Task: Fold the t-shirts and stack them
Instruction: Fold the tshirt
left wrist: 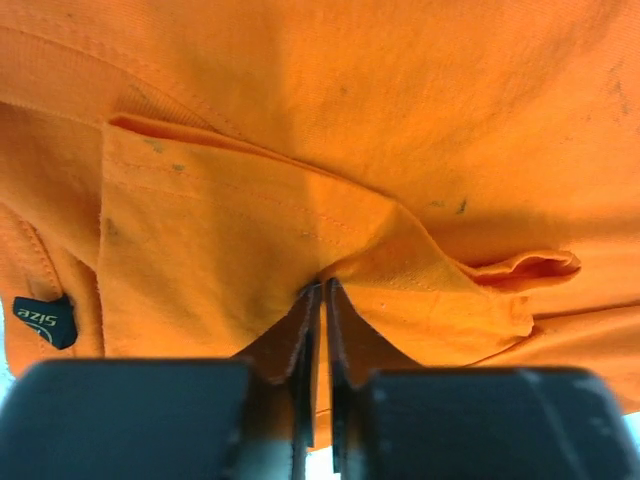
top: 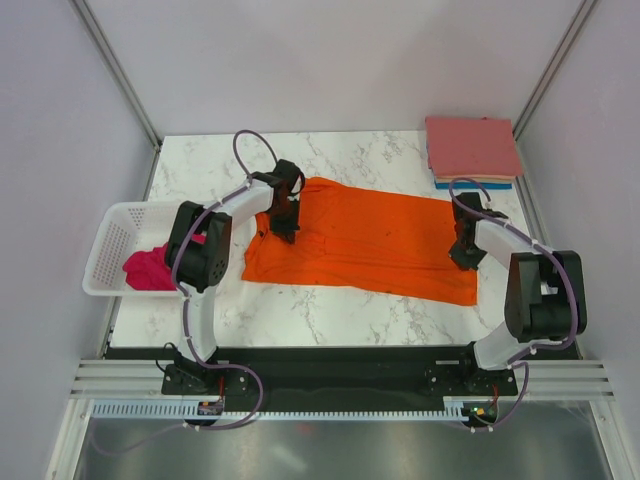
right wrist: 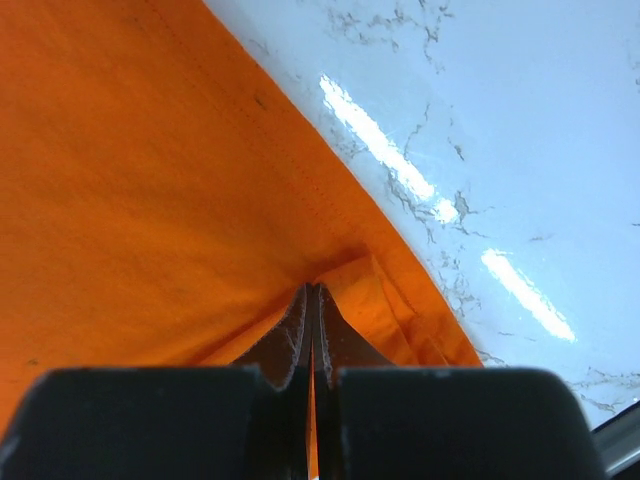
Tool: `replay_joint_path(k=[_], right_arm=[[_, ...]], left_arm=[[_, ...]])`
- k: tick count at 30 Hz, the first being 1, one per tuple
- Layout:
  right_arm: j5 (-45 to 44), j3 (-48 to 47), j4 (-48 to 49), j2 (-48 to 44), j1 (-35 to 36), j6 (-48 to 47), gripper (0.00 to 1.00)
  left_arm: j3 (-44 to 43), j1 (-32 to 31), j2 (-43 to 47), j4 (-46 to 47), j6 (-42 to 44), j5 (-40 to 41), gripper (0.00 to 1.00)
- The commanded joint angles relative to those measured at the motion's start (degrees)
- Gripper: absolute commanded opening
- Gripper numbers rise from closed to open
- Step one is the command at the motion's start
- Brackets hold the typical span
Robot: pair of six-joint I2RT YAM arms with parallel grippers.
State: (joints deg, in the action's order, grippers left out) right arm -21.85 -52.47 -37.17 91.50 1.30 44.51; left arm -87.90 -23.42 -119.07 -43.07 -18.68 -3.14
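- Cloth was pinched at both ends. The right claw [top: 462,255], nearest, had its jaws closed tight on the hem edge of the orange t-shirt [top: 370,240], with bare marble table [top: 330,310] just beside the pinch.
- That shirt lay spread flat across the middle of the table, running left to right.
- The left claw [top: 285,228], a little farther back, had its jaws narrowed onto a raised fold of the same shirt near its collar end.
- Beside that fold a small dark tag [left wrist: 45,320] read "SIZE", upside down; no brand showed.
- Step in hand, as I judged it: both grips were set on the cloth. The next move would call for letting go of both ends and leaving the shirt lying in place, so nothing bunched.
- At the left edge a white basket [top: 110,215] held the magenta t-shirt [top: 148,268], crumpled.
- Farthest, in the back right corner, sat the folded stack [top: 472,147] — salmon-pink on top, blue at the bottom.
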Motion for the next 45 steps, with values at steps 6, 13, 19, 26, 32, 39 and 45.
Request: replay_joint_path(k=[6,13,19,26,32,39,45], right_arm=[[0.75,0.96,1.31,-5.46,-0.42,-0.92,0.00],[0.75,1.58,1.75,-5.99,-0.42,-1.27,0.00],[-1.18,1.41,3.41,-4.41,-0.42,-2.32,0.00],[1.63,-2.02,0.61,-3.61,-0.42,-6.01,0.29],[1.98,-1.15,-6.51,-8.00,-0.42,-4.17,0.31],[5.58,5.62,-3.97,-11.35,-0.42,-1.45,0.27],[2.52,8.96,0.95,-7.57,-0.42,-2.32,0.27]], left_arm=[[-0.17,0.66,5.42,0.71,-1.36,0.06,0.02],[-0.34,0.66,7.45,0.70,-2.06,0.94,0.02],[-1.31,0.66,5.08,0.44,-1.98,2.17,0.02],[0.09,-0.22,7.61,-1.05,-1.10,4.70,0.24],[5.45,-2.59,15.87,-1.40,-0.66,5.43,0.25],[14.85,-6.46,16.85,0.79,-1.89,5.33,0.25],[19.24,-6.46,14.30,1.32,-3.47,9.29,0.24]])
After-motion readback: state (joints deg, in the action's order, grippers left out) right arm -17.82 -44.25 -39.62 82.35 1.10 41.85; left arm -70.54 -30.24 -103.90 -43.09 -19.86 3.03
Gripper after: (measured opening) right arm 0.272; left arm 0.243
